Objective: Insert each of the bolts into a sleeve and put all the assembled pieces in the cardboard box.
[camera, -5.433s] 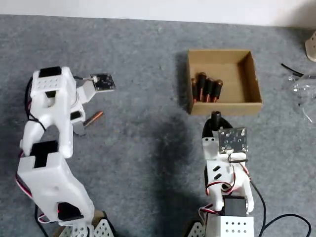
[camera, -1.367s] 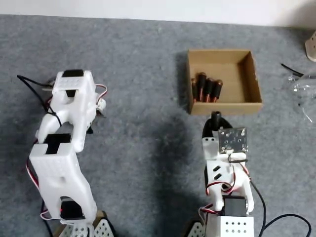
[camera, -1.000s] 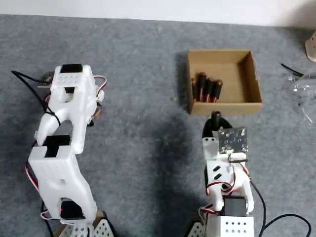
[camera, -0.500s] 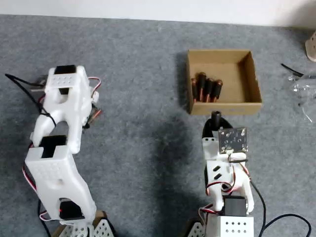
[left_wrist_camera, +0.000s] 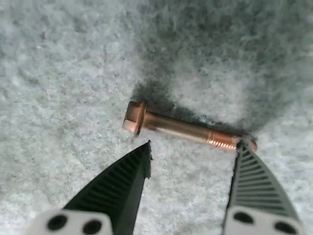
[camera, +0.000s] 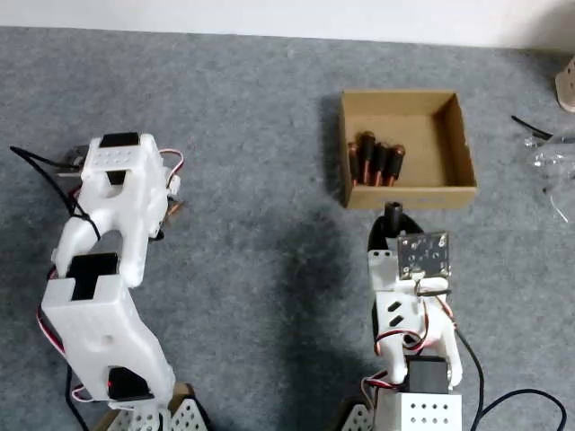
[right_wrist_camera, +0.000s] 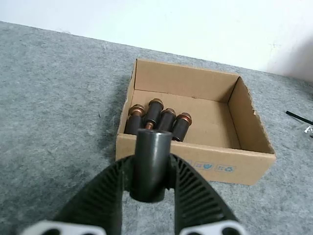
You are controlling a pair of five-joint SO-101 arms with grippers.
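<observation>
No text is legible, even on the cardboard box [right_wrist_camera: 161, 152].

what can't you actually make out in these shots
- Left wrist view: a finger of the left gripper overlaps the threaded end of the bolt.
- High view: the left arm covers that gripper and nearly all of the bolt.
- Right wrist view: the near wall of the cardboard box hides the lower ends of the four assembled pieces.

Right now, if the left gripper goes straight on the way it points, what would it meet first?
Most likely the bolt, which lies on the grey mat just ahead of the open left gripper. One fingertip looks very near the bolt's threaded end, though depth is hard to judge.
</observation>
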